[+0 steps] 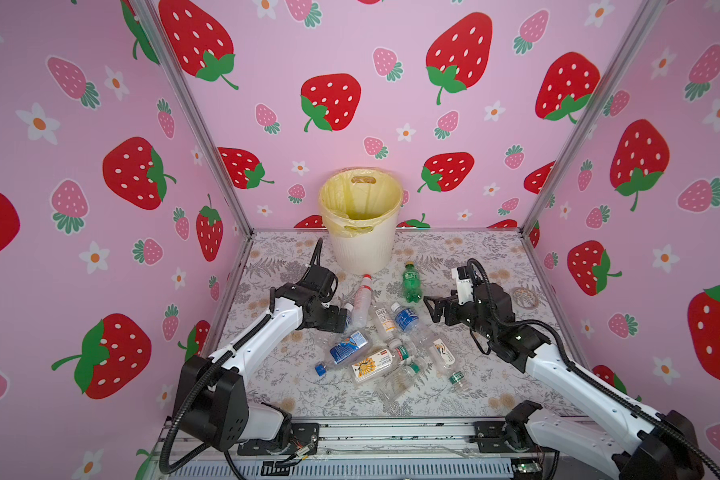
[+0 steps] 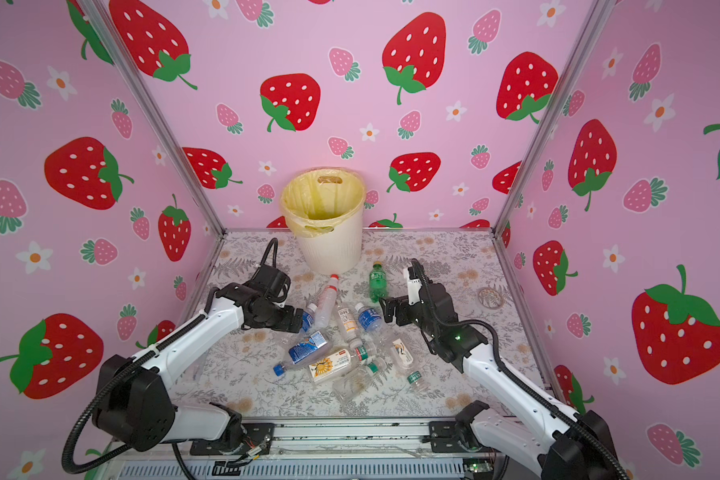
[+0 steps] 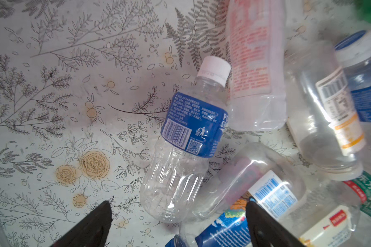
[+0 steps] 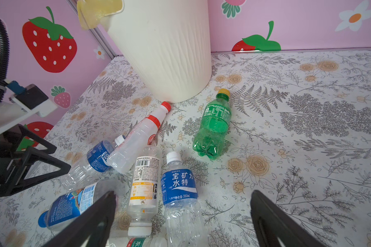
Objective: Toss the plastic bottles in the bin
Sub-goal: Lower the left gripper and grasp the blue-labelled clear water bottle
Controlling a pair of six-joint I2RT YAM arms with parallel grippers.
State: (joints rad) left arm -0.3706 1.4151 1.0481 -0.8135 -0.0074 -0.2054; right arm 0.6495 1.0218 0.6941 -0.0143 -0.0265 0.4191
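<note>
clear bottle [image 3: 186, 136] with a blue label lies just ahead of the left gripper [image 3: 178, 202], jaws apart; straddle its middle before closing. right gripper [image 4: 183, 192] spread too, empty.

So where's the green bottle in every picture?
In both top views: the green bottle lies in front of the bin, slightly right.
Left wrist: only a green blur at the frame edge; cannot tell.
Right wrist: green bottle lying near the bin's base.
Landmark: the bin (not in left wrist).
</note>
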